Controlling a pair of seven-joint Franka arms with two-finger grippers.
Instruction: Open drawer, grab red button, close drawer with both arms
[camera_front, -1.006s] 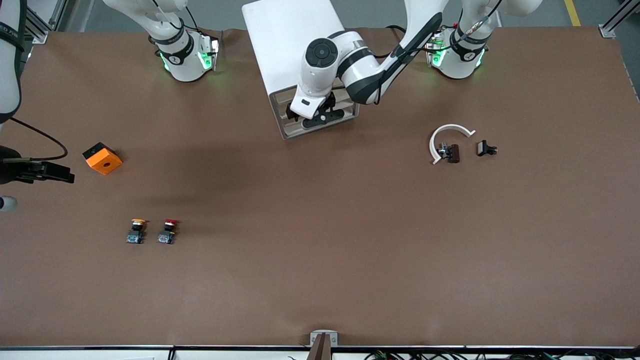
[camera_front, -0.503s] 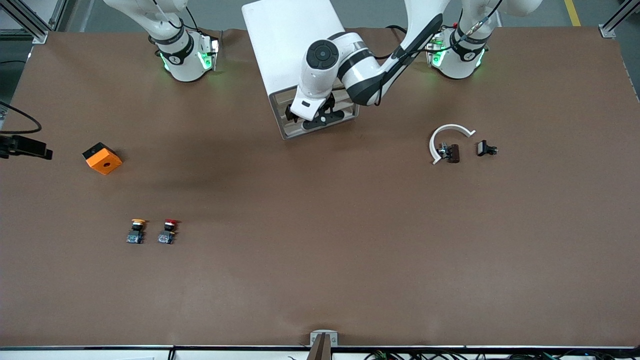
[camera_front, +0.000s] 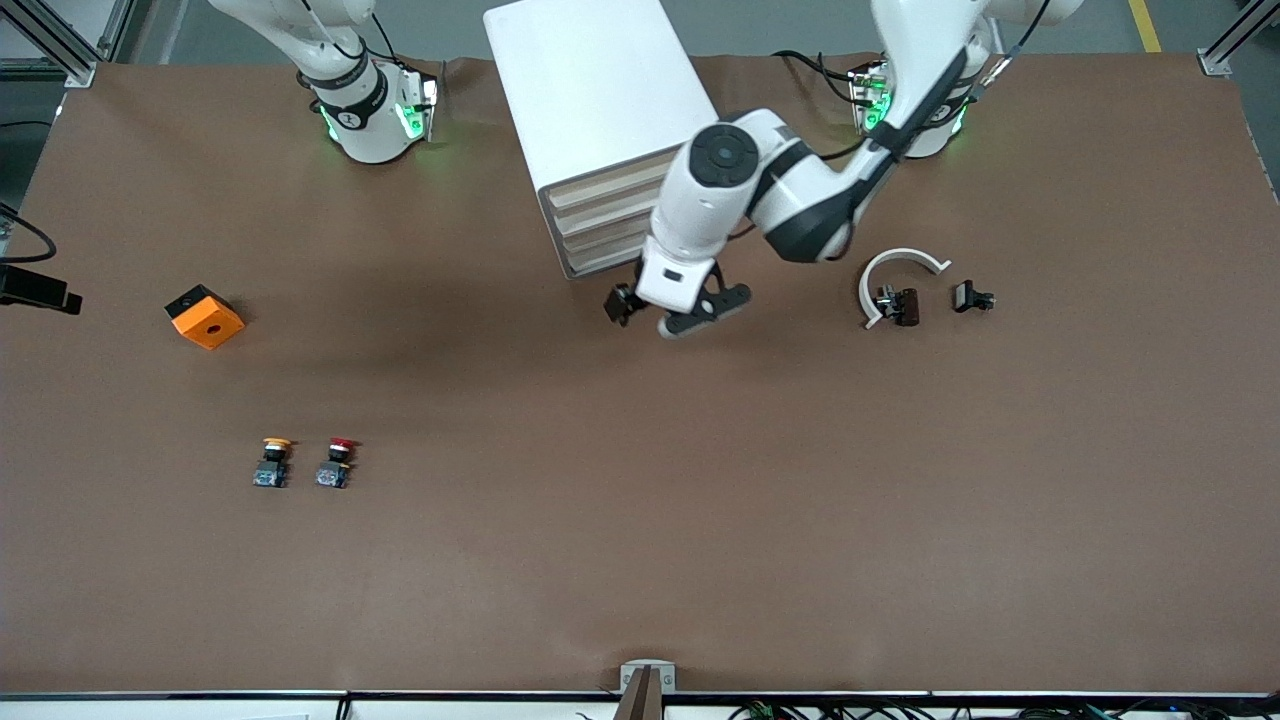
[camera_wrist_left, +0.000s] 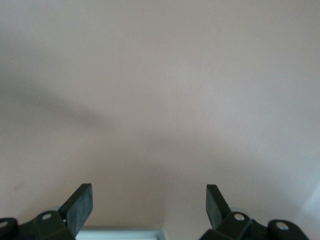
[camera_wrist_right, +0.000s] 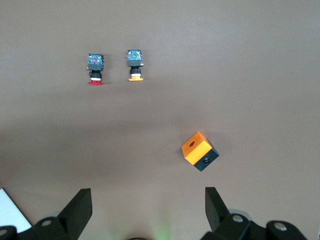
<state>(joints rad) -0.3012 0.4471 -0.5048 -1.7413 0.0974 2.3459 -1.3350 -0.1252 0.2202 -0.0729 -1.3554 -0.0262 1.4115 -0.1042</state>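
Buttons sit toward the right arm's end of the table: the yellow button (camera_front: 273, 462), and just beside it the red button (camera_front: 336, 462) you want, untouched. Your right gripper (camera_wrist_right: 145, 210) hangs high over that end, jaws spread and empty. The cabinet (camera_front: 600, 130) shows every drawer (camera_front: 610, 225) flush, so nothing looks opened. Your left gripper (camera_front: 668, 308) hovers over bare table in front of it, released. Everything remains to do.

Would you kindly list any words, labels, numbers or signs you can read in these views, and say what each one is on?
None can be read.
The right arm's base ring carries small marks, too small to read.
The left arm's base ring likewise.
The cabinet, the red-capped button and the orange cube show no lettering.
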